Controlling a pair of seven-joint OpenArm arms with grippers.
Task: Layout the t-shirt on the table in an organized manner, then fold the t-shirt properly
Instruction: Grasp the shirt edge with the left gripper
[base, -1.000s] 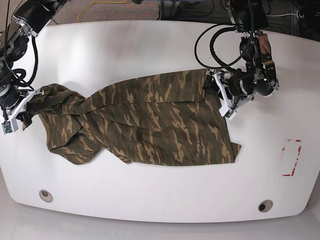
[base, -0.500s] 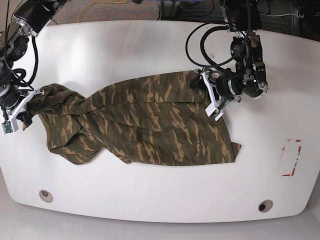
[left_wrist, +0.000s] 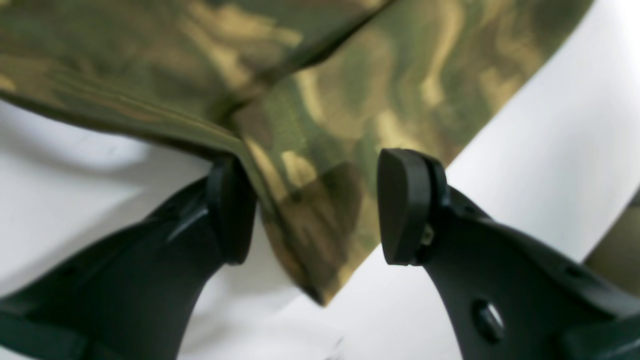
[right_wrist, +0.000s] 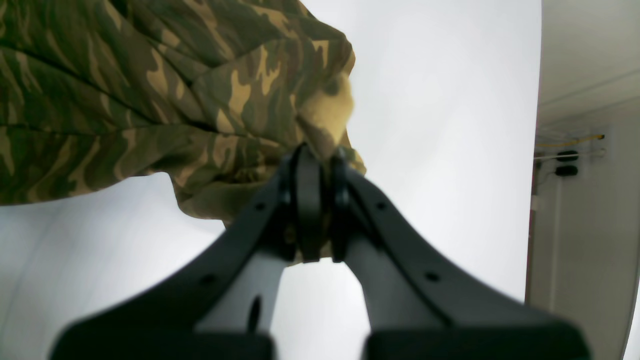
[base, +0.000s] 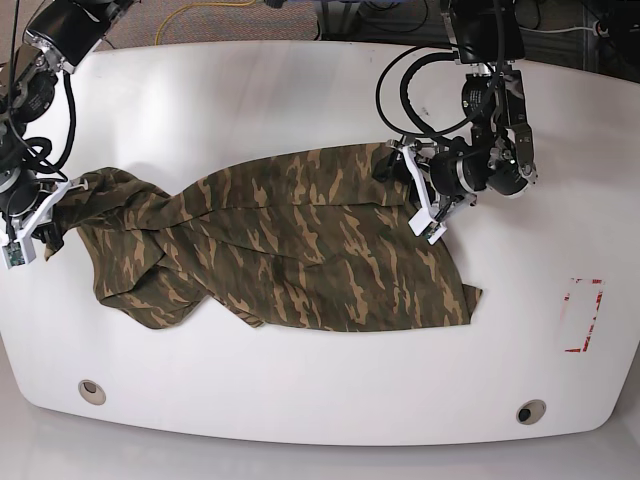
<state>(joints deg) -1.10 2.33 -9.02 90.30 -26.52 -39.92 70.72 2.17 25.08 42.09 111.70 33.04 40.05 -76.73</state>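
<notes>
Camouflage cloth, the t-shirt, lies spread across the middle of the white desk, flatter toward the base view's right and bunched into folds at that view's left end. The right gripper has its fingers pressed tight together on a gathered edge of the shirt, a pale tan patch of fabric poking out just above the pads; in the base view this pinch sits at the shirt's bunched end near the desk's edge. The left gripper stands with its fingers wide apart at the shirt's far corner, a point of cloth lying between them, one pad touching a folded hem and the other pad clear of the fabric. A red-and-white tape mark lies well apart from the shirt.
</notes>
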